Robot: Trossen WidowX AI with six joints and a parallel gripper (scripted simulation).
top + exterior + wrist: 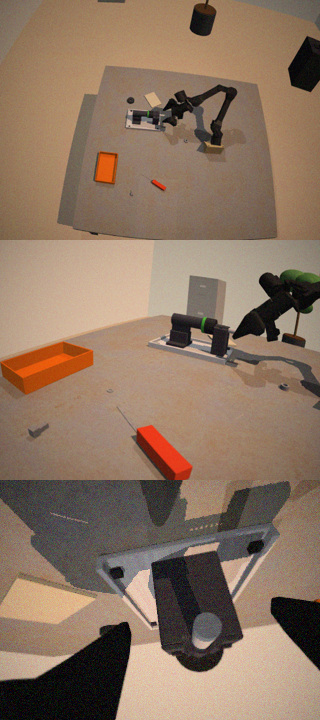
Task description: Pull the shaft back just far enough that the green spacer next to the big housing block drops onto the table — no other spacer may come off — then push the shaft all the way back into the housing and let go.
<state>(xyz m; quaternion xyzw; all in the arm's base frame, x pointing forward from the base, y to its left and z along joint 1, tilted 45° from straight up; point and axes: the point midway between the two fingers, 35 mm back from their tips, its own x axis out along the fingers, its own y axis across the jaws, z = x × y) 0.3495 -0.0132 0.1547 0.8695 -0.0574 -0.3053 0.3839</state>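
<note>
The pale grey shaft [162, 115] [231, 331] [206, 627] sticks out of the upright black block [219, 340] [200, 580] on the gripper's side. The green spacer [148, 114] [203, 325] is around the shaft line, between the long black cylinder [140, 113] [185, 320] and a shorter black one [211, 326]. The cylinder sits on a black stand [179, 337] at the far end. My gripper [163, 116] [198, 616] is open and empty, its fingers either side of the shaft's end and clear of it. Whether the dark pieces beside the green ring are separate spacers, I cannot tell.
The white base tray [142, 128] [186, 353] carries the assembly. A beige pad [152, 99] [42, 602] and a black ring [130, 100] lie beyond it. An orange bin [106, 167] [46, 369], a red screwdriver [158, 184] [164, 451] and a small grey nut [185, 140] [284, 386] are on the table.
</note>
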